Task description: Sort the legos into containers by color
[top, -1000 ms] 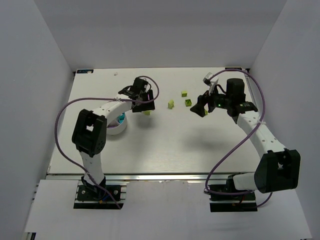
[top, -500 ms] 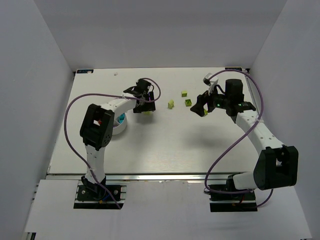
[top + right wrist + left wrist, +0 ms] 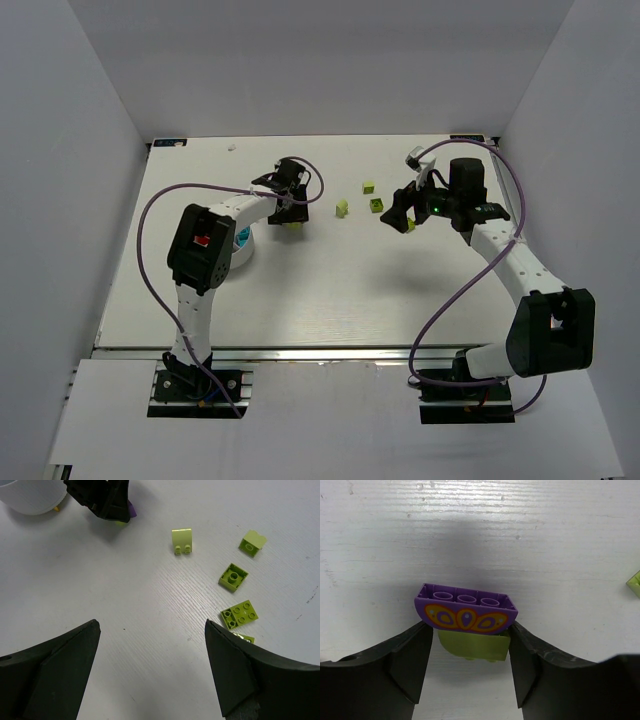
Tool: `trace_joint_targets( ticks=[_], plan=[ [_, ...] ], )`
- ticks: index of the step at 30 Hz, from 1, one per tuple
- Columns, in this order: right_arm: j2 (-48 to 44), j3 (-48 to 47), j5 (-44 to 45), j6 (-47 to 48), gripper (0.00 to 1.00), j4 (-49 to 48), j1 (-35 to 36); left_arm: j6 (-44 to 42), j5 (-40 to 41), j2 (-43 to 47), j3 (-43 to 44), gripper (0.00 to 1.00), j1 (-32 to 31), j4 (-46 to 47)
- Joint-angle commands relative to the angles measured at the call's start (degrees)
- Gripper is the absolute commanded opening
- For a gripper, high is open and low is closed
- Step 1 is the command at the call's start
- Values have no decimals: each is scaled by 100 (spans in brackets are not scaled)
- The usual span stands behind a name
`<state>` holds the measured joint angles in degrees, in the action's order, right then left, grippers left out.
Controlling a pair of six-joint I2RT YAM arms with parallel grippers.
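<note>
Purple lego: we see a purple brick (image 3: 465, 611) with three studs on top and an orange butterfly print on its face, sitting on the desk (image 3: 330, 290) left of the middle, towards the far side.
Lime lego under it: the purple brick is stacked on a lime brick (image 3: 474, 645), which is partly hidden below it.
Left fingers: the left gripper (image 3: 470, 640) brackets this stacked pair. One of the fingers (image 3: 410, 665) stands at each end and looks to be touching it, but we cannot tell whether they are pressing or only resting against it.
Loose lime legos: we count five lime pieces to the right of the pair. They are a sloped brick (image 3: 181, 541), a small block (image 3: 252, 542), a square brick with a round socket (image 3: 233, 576), a flat four-stud plate (image 3: 239, 614) and a piece partly hidden by a right finger. They lie apart from one another.
Right fingers: the right gripper (image 3: 151, 625) hangs above the desk near these pieces, spread wide and with nothing between its fingers.
Containers: the round white dish (image 3: 238, 258) stands on the desk just beside the left arm, near the stacked pair. We see something teal-blue (image 3: 243, 237) inside it, but we cannot make out its dividers.
</note>
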<state>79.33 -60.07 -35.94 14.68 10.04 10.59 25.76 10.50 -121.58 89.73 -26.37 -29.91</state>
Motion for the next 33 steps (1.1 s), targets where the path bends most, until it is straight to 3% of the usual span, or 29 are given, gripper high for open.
trace_joint_targets(
  ticks=[1,9,18,26,33],
  plan=[
    [-5,-13,17,-53,89,-231,-22,-71,171,38,203,70,-17,99],
    [-14,-13,-53,9,89,-170,-13,-80,110,169,-34,55,-17,249],
    [74,-39,-342,-17,89,24,171,-45,-425,1161,-1421,49,-79,969],
    [864,-531,-36,-2439,90,216,760,-115,-1673,2637,-2916,47,-377,2278],
    [1497,-1146,-132,-3655,89,428,1234,-141,-2421,3561,-4138,47,-720,3517]
  ],
)
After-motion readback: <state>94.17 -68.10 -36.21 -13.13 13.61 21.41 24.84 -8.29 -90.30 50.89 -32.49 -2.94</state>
